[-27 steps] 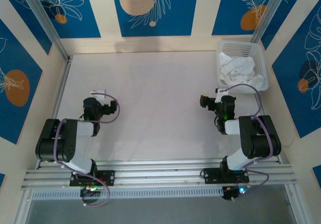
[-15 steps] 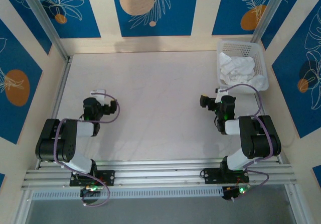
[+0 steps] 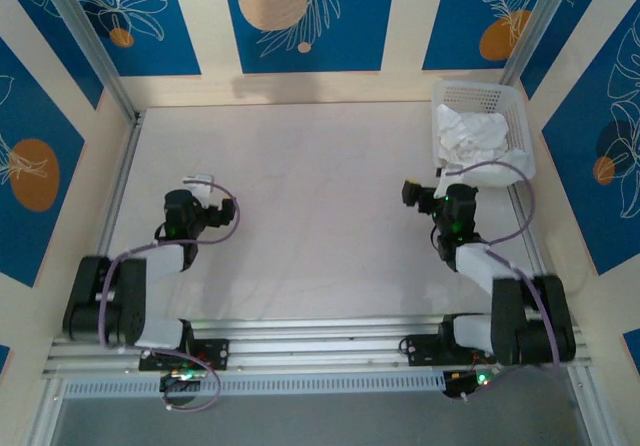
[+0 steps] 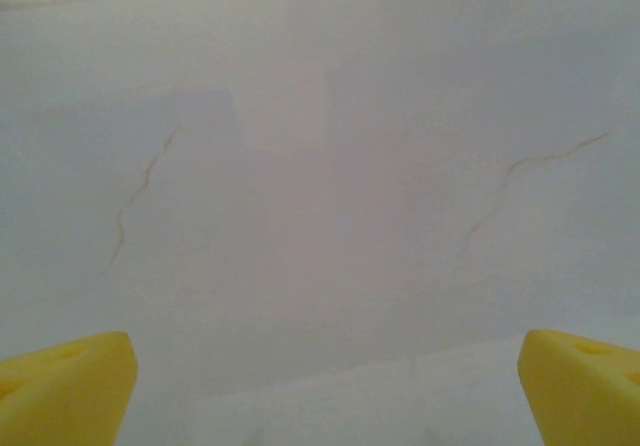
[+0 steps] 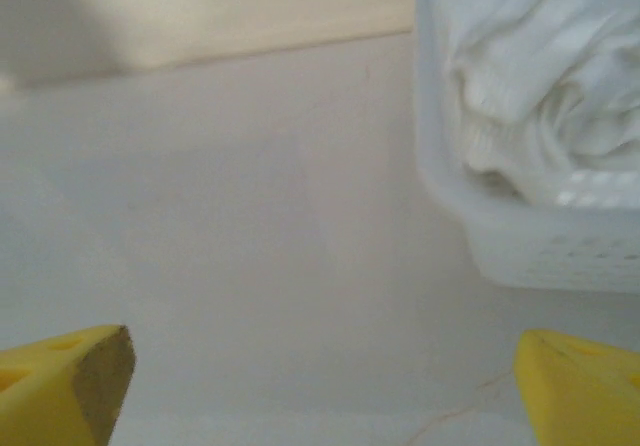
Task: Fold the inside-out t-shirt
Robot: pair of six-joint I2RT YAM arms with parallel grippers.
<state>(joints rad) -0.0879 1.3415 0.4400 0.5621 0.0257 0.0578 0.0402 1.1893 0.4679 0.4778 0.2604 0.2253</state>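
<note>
I find the table (image 3: 300, 216) bare across its middle. The white lattice basket (image 3: 480, 90) sits at its far right corner, with the t-shirt (image 3: 472, 134) crumpled inside. The right claw (image 5: 322, 366) hangs just beside the basket's near left corner, jaws wide apart. The left claw (image 4: 325, 366) hangs over the table's left side, jaws equally wide apart.

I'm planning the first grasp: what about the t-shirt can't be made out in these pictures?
- Top view: the t-shirt lies bunched in the basket; its own folds hide sleeves, collar and which side faces out.
- Top view: the right arm's cable hides part of the basket's near rim.
- Right wrist view: the t-shirt is blurred, cut off by the top and right edges; the basket wall hides its lower part.
</note>
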